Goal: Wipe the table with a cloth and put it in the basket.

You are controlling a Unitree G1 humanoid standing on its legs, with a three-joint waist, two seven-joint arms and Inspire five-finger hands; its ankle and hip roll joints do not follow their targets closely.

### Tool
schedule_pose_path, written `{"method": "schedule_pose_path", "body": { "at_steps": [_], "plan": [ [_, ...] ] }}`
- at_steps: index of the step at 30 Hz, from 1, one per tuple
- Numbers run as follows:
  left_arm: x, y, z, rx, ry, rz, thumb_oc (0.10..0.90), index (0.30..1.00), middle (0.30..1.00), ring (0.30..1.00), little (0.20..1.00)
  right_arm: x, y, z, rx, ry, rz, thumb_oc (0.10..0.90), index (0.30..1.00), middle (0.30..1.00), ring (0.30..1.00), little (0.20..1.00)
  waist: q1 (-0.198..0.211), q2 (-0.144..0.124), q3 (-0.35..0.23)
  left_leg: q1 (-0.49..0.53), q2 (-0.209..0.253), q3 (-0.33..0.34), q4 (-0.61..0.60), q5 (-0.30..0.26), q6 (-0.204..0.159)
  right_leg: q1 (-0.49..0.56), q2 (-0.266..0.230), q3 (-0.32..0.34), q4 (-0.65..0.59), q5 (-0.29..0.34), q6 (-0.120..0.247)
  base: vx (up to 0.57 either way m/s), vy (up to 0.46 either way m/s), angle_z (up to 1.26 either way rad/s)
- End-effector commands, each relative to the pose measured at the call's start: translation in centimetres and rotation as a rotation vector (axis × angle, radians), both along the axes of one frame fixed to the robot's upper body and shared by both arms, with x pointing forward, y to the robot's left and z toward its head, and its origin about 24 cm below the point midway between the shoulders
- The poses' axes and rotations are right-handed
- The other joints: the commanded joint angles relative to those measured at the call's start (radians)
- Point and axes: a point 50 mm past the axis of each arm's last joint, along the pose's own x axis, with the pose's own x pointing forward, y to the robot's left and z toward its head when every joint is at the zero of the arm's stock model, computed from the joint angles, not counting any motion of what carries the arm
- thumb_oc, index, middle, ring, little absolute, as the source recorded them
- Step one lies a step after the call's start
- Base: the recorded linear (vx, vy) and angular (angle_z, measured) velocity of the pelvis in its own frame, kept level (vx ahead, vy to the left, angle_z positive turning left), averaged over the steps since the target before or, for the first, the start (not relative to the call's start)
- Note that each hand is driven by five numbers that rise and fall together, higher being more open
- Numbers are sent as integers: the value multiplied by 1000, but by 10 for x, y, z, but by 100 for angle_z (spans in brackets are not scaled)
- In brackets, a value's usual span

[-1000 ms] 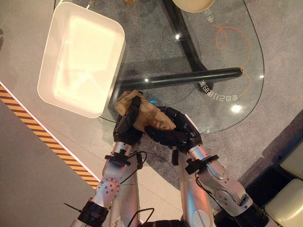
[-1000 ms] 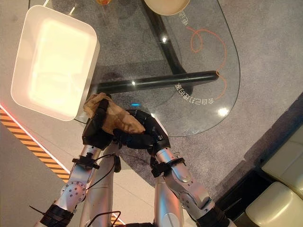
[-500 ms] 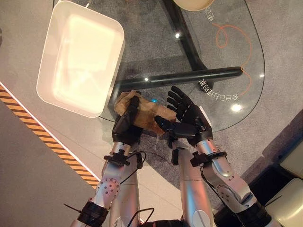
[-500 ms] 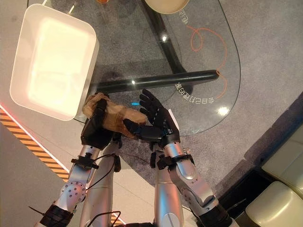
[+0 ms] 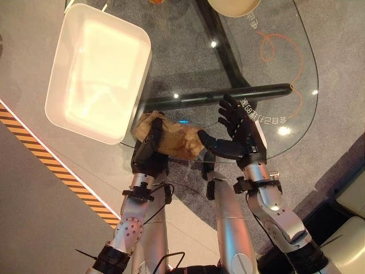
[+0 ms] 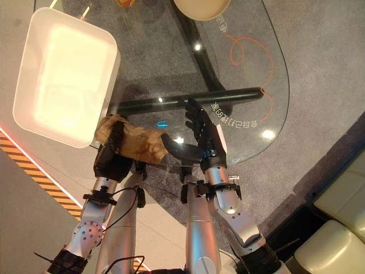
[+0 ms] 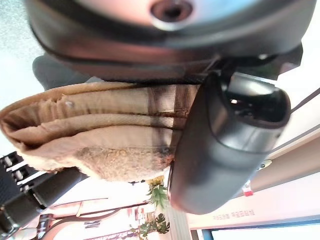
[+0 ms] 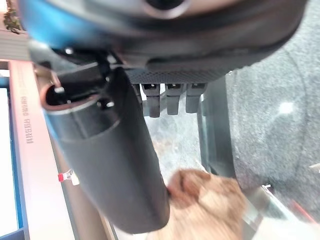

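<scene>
**Tan cloth held at the near edge of the glass table, beside the white basket**

Basket (image 5: pixel 64 111): white, rectangular, deep-walled; it sits over the left end of the table, one near corner just beside the cloth; nothing can be made out inside it.

Left hand (image 5: pixel 147 154): dark, at the table's near edge close to the basket's corner; fingers and thumb curled round the cloth, clamping its left end; the left wrist view shows the thumb (image 7: pixel 225 150) pressed against the folded layers.

Cloth (image 5: pixel 174 138): tan, crumpled and folded into several layers; long axis running left to right along the table's near edge; left end bunched in the left hand and pointing toward the basket; right end free, reaching toward the right hand's thumb; it is held in the air, well clear of the glass.

Right hand (image 6: pixel 206 142): dark, over the near edge just right of the cloth; fingers straight and spread, pointing away across the glass; thumb stretched left, its tip at the cloth's right end; nothing gripped.

Table (image 5: pixel 296 114): clear glass top with a rounded right end, dark tubular frame beneath, orange line and white print on the glass.

Bowl (image 6: pixel 202 7): cream, at the far edge.
</scene>
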Motion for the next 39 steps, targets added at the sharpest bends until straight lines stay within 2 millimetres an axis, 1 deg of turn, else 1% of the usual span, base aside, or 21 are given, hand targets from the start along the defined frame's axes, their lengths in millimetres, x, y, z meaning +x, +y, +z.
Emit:
{"method": "schedule_pose_path", "body": {
  "at_steps": [1, 2, 3, 4, 5, 6, 9, 10, 14, 16, 18, 21, 23, 25, 26, 27, 28, 30, 31, 33, 39],
  "plan": [
    [-18, 7, 50, 3, -350, 43, 100, 300, 300, 300, 200, -8, -23, 27, -1, -142, -87, 800, 900, 900, 900, 900, 13, 20, -24, -2, -78, 62, 57, -126, 44, -18, 67, -47, -134, 118, 9, -71, 21, -1],
    [-19, 11, 54, 17, -382, 76, 100, 300, 300, 300, 200, -8, -24, 25, -13, -125, -78, 800, 900, 900, 900, 900, 14, 22, -24, -1, -78, 62, 57, -126, 43, -16, 66, -47, -133, 117, 9, 68, 31, -1],
    [-21, 11, 49, 18, -364, 76, 100, 300, 300, 300, 200, -10, -24, 20, -13, -107, -77, 800, 900, 900, 900, 900, 16, 24, -24, 31, -77, 54, 65, -159, 39, 13, 69, -44, -121, 85, 15, 3, 34, -2],
    [-22, 21, 59, 53, -425, 138, 100, 300, 300, 300, 200, -10, -26, 21, -23, -100, -64, 800, 900, 900, 900, 900, 15, 25, -24, 8, -80, 60, 53, -125, 43, -8, 68, -45, -135, 112, 8, 3, 35, -3],
    [-24, 25, 64, 73, -458, 170, 100, 300, 300, 300, 200, -11, -27, 18, -29, -91, -58, 800, 900, 900, 900, 900, 16, 28, -24, 10, -80, 60, 51, -124, 43, -7, 68, -46, -135, 110, 7, 3, 39, -2],
    [-26, 26, 61, 79, -449, 179, 100, 300, 300, 300, 200, -13, -27, 14, -31, -70, -56, 800, 900, 900, 900, 900, 19, 31, -24, 41, -80, 51, 59, -157, 39, 22, 71, -43, -123, 78, 13, 72, 53, -2],
    [-31, 38, 73, 123, -516, 274, 100, 300, 300, 300, 200, -15, -27, 7, -43, -31, -29, 800, 900, 900, 900, 900, 23, 41, -24, 45, -83, 49, 62, -157, 37, 25, 72, -40, -116, 69, 10, 26, 70, -3],
    [-35, 45, 83, 173, -558, 344, 100, 300, 300, 300, 200, -17, -27, 3, -63, -9, -17, 800, 900, 900, 900, 900, 27, 47, -24, 46, -86, 45, 63, -155, 36, 25, 72, -39, -113, 64, 7, -4, 77, -2],
    [-41, 53, 99, 266, -599, 454, 100, 300, 300, 300, 200, -21, -25, -2, -93, 31, 2, 800, 900, 900, 900, 900, 30, 57, -24, 38, -89, 40, 67, -152, 35, 19, 73, -37, -106, 57, 3, -5, 58, -1],
    [-43, 58, 105, 330, -589, 538, 100, 300, 300, 300, 200, -22, -24, -7, -110, 59, 21, 800, 900, 900, 900, 900, 33, 63, -24, 30, -91, 37, 73, -150, 35, 13, 73, -36, -98, 53, 1, -3, 74, -3],
    [-43, 67, 112, 448, -544, 693, 100, 300, 300, 300, 200, -23, -21, -14, -153, 105, 57, 800, 900, 900, 900, 900, 35, 69, -24, 21, -91, 34, 82, -150, 33, 4, 73, -35, -86, 43, -1, 1, 90, 2],
    [-43, 74, 116, 542, -503, 817, 100, 300, 300, 300, 200, -24, -20, -19, -175, 140, 84, 800, 900, 900, 900, 900, 38, 73, -24, 7, -92, 31, 93, -149, 32, -7, 71, -34, -75, 38, -4, 5, 77, 2],
    [-43, 82, 120, 648, -464, 964, 100, 300, 300, 300, 200, -23, -18, -24, -200, 184, 120, 800, 900, 900, 900, 900, 40, 75, -24, -6, -91, 30, 104, -150, 29, -17, 69, -31, -70, 35, -6, 14, 98, 1],
    [-43, 85, 121, 689, -457, 1021, 100, 300, 300, 300, 200, -22, -17, -24, -209, 197, 133, 800, 900, 900, 900, 900, 41, 75, -24, -13, -91, 28, 112, -151, 29, -23, 68, -29, -65, 33, -6, 13, 86, 1],
    [-41, 91, 126, 761, -444, 1131, 100, 300, 300, 300, 200, -20, -16, -26, -222, 220, 155, 800, 900, 900, 900, 900, 42, 75, -24, -29, -89, 29, 120, -147, 27, -36, 67, -26, -62, 35, -8, -55, 91, 0],
    [-40, 93, 131, 775, -447, 1178, 100, 300, 300, 300, 200, -17, -15, -23, -228, 213, 160, 800, 900, 900, 900, 900, 40, 73, -24, -59, -88, 38, 116, -119, 31, -63, 64, -29, -72, 63, -14, 10, 107, -1],
    [-40, 95, 129, 796, -429, 1201, 100, 300, 300, 300, 200, -18, -15, -26, -230, 232, 166, 800, 900, 900, 900, 900, 43, 75, -24, -36, -87, 31, 125, -147, 27, -43, 67, -25, -59, 36, -8, 13, 82, 2],
    [-35, 104, 133, 854, -387, 1333, 100, 300, 300, 300, 200, -15, -11, -29, -245, 262, 184, 800, 900, 900, 900, 900, 42, 74, -24, -45, -83, 34, 133, -150, 27, -52, 65, -22, -54, 33, -8, 33, 97, 1],
    [-35, 104, 135, 852, -391, 1340, 100, 300, 300, 300, 200, -14, -11, -27, -245, 256, 183, 800, 900, 900, 900, 900, 42, 73, -24, -55, -84, 36, 131, -141, 27, -61, 64, -22, -57, 42, -9, 3, 86, -2],
    [-27, 115, 137, 925, -322, 1468, 100, 300, 300, 300, 200, -12, -8, -30, -263, 289, 201, 800, 900, 900, 900, 900, 38, 71, -24, -65, -77, 43, 144, -150, 25, -73, 64, -20, -48, 35, -10, 5, 120, 0],
    [-17, 126, 141, 1001, -254, 1580, 100, 300, 300, 300, 200, -8, -5, -30, -298, 315, 215, 800, 900, 900, 900, 900, 29, 67, -24, -101, -70, 53, 157, -143, 23, -109, 63, -16, -42, 44, -13, -6, 72, -1]
  ]
}}
